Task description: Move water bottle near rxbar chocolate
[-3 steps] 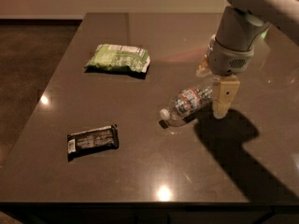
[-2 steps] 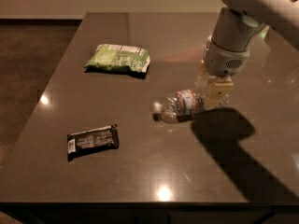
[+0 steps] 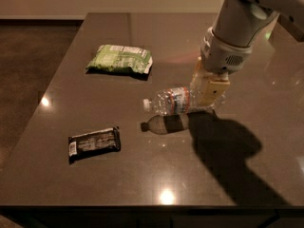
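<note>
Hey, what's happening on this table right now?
The robot's gripper holds the water bottle by its base end, sideways, cap pointing left, just above the table. The rxbar chocolate lies farther left near the front edge, apart from it. A green snack bag sits farther back.

The dark table (image 3: pixel 142 184) carries a green snack bag (image 3: pixel 119 59) at the back; the rxbar chocolate (image 3: pixel 94 142) lies front left. Above it the gripper (image 3: pixel 207 90) clasps the water bottle (image 3: pixel 171 100).
</note>
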